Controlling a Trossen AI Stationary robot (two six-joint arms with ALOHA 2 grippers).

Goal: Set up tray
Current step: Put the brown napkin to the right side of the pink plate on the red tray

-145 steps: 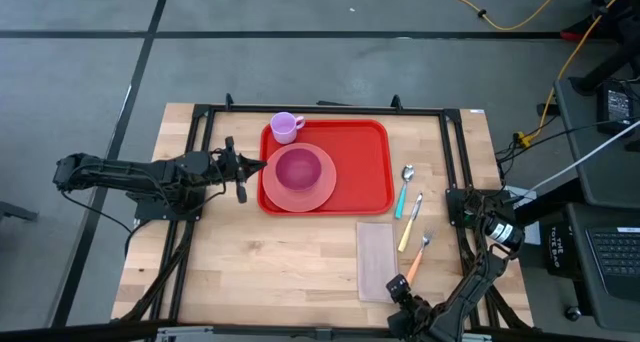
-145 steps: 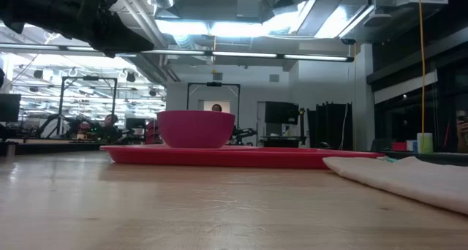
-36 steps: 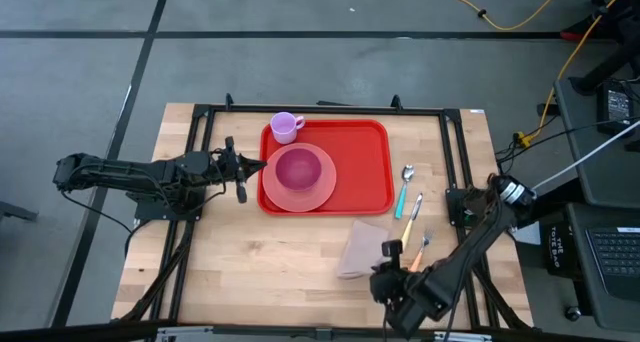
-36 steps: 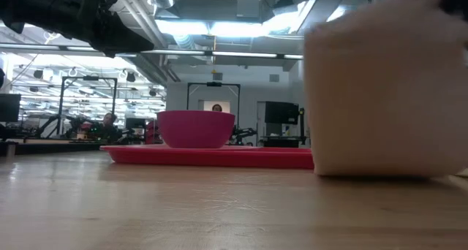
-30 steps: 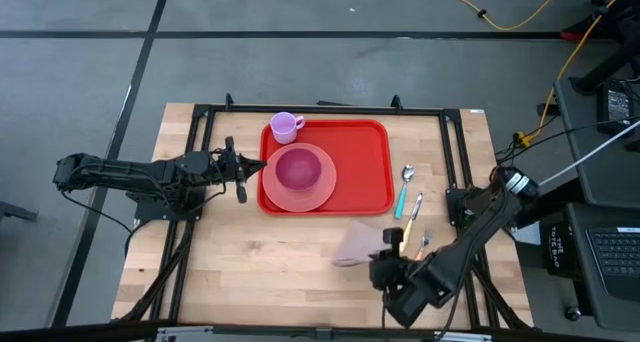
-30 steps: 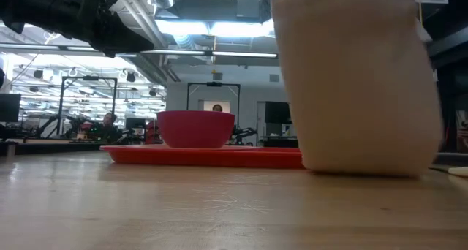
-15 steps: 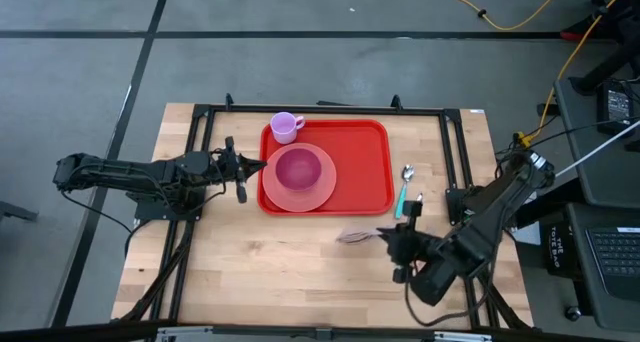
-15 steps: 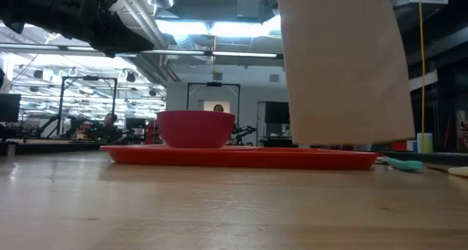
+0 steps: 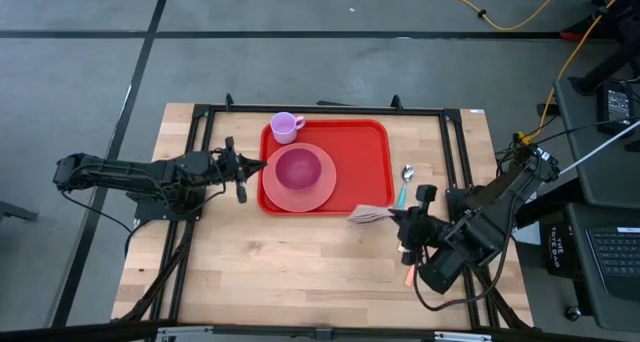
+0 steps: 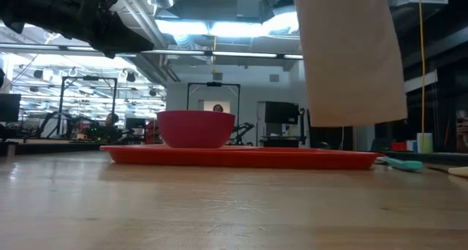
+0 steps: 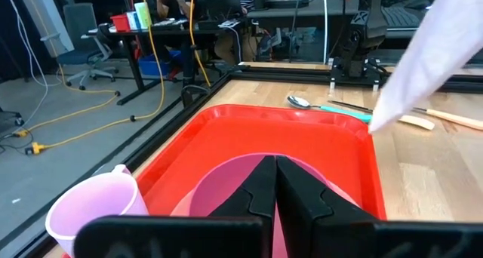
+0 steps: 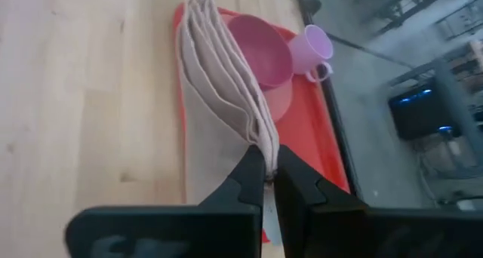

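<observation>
Limp, light beige napkin (image 9: 366, 215) hangs pinched in the closed right gripper (image 12: 266, 173) at the stiff red tray's (image 9: 372, 187) lower-right rim, so I judge an edge pinch suits it; the left gripper (image 11: 275, 184) is closed and empty.

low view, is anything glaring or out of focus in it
Low view: ceiling lights glare white behind the hanging napkin; the near table is soft, while the tray looks sharper. Right wrist view: background beyond the tray is blurred.

The right half of the big red plastic tray (image 9: 362, 172) is bare; its left half is taken by the round pink plate (image 9: 298, 193) with a magenta bowl (image 9: 297, 168) and the lilac cup (image 9: 286, 127).
</observation>
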